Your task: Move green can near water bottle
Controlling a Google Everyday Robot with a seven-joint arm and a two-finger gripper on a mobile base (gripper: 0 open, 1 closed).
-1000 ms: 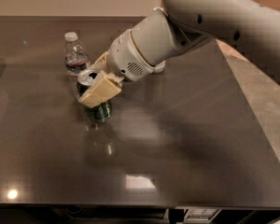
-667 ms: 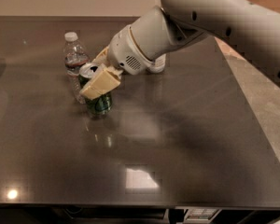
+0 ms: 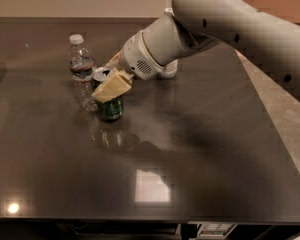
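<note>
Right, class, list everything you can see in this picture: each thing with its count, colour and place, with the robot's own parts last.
water bottle: one, clear with a white cap and dark label band, upright at the left rear of the table in this view.
green can: one, dark green with a silver top, upright close beside the water bottle, on its right.
white object: one, white, on the table behind the arm, mostly hidden; cannot tell what it is.
table: one, dark and glossy, fills most of the view.
floor: beige, right of the table.
arm: one, off-white, reaching in from the upper right.
gripper: one, tan fingers, opening around the green can's upper part.
</note>
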